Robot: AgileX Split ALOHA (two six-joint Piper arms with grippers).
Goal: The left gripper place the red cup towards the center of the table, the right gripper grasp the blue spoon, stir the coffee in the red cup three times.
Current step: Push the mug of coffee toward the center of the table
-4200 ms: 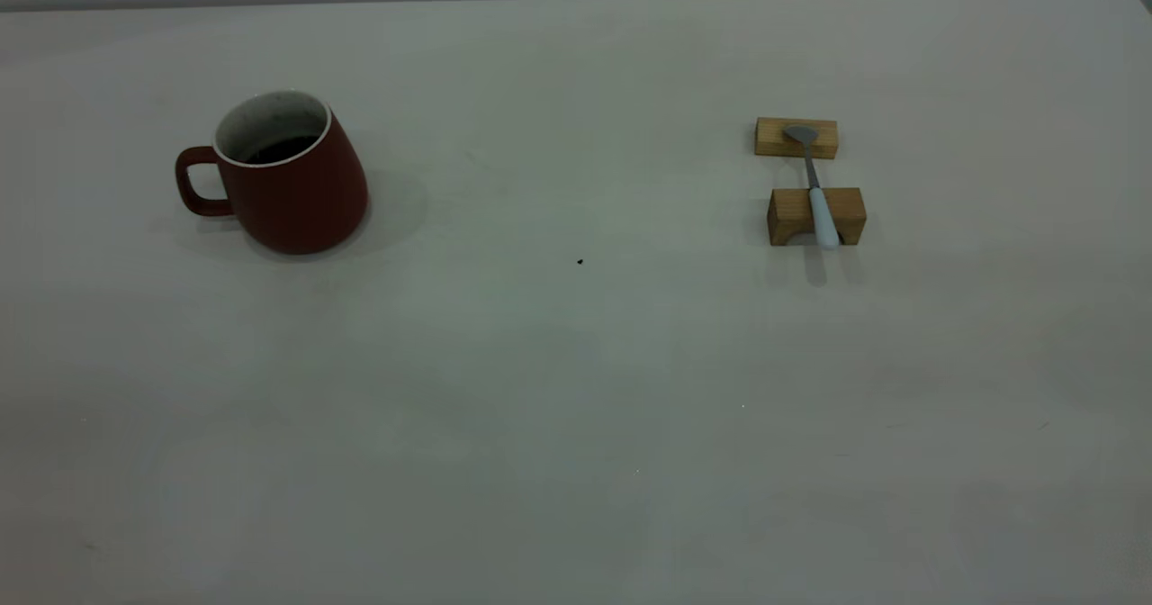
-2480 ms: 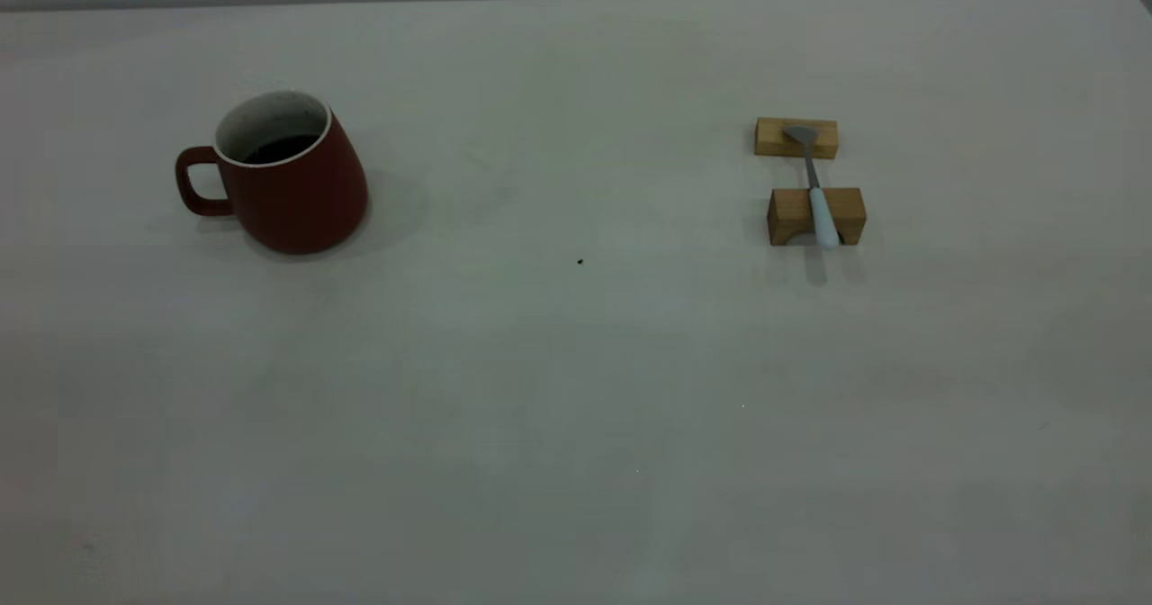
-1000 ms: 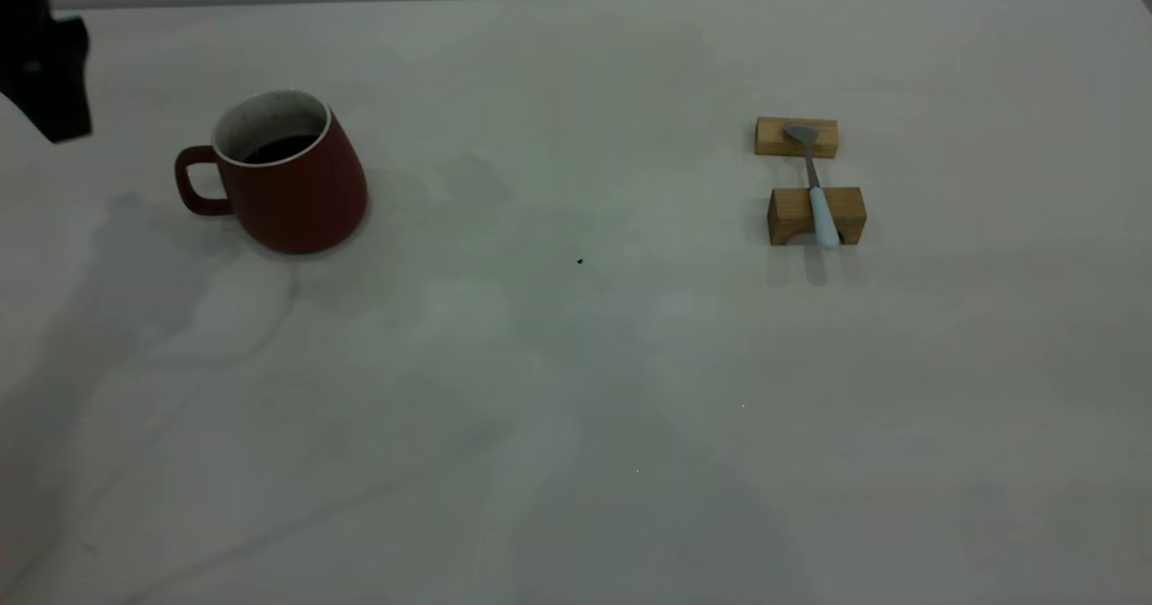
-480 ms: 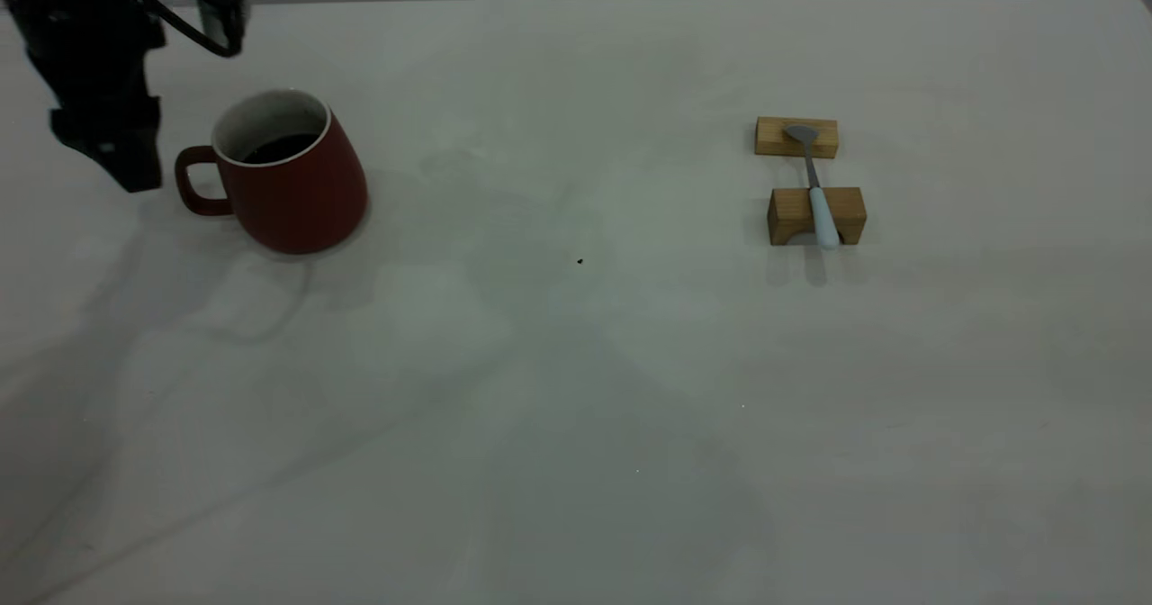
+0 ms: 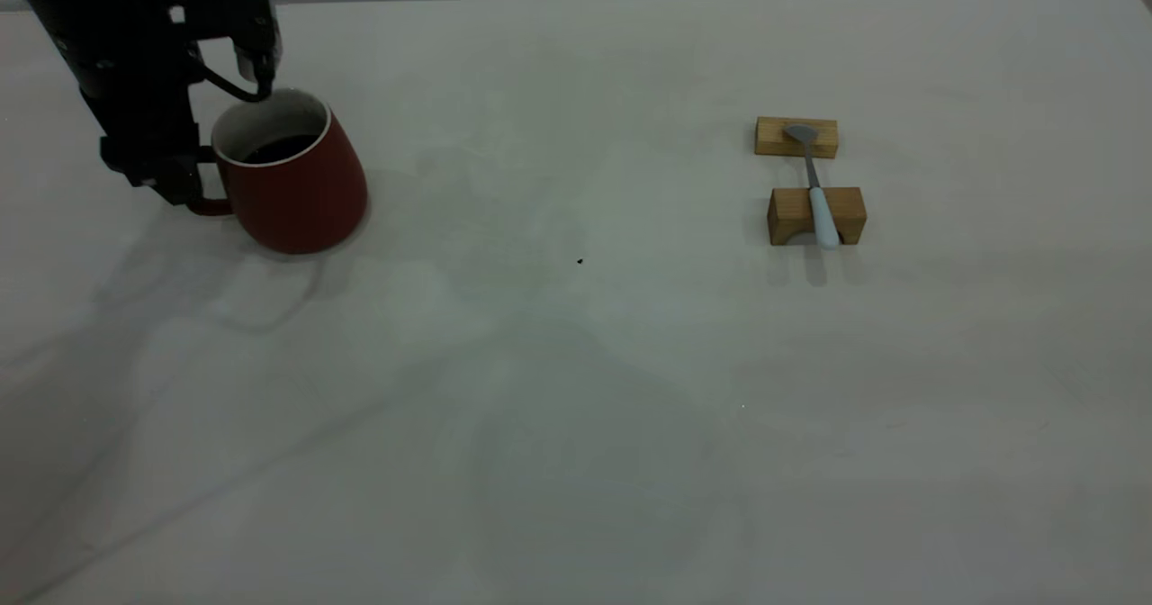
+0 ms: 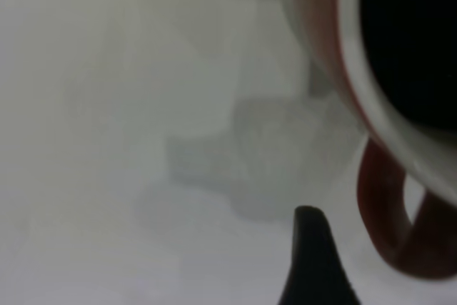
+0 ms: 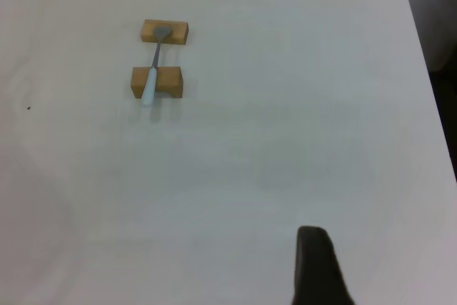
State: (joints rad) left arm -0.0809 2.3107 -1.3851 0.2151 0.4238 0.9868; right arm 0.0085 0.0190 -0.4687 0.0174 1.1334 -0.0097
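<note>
The red cup (image 5: 290, 173) stands upright near the counter's (image 5: 576, 407) far left corner, well short of the middle, with dark coffee (image 5: 281, 148) low inside its white wall and its loop handle (image 5: 200, 193) turned toward the left edge. The left tool (image 5: 171, 182) hangs at that handle, its black body covering most of the loop in the exterior view; in the left wrist view one dark fingertip (image 6: 311, 262) sits just beside the handle (image 6: 394, 223), outside the loop, and the second finger is out of sight, but the tool stands wide open and has no hold yet. The step in hand looks like taking the cup by its handle. To do it well, the fingers should straddle the handle's strap squarely and close firmly before any travel, since a pinch on the curved edge would likely let the cup swing. The carry toward the counter's middle should stay level and slow, or the coffee may slop. Toward the right edge, well apart, the blue spoon (image 5: 815, 193) lies bridged across two wooden blocks (image 5: 814, 216), untouched. The right tool (image 7: 318, 266) waits high on that side, only one dark finger showing, but it stands open.
</note>
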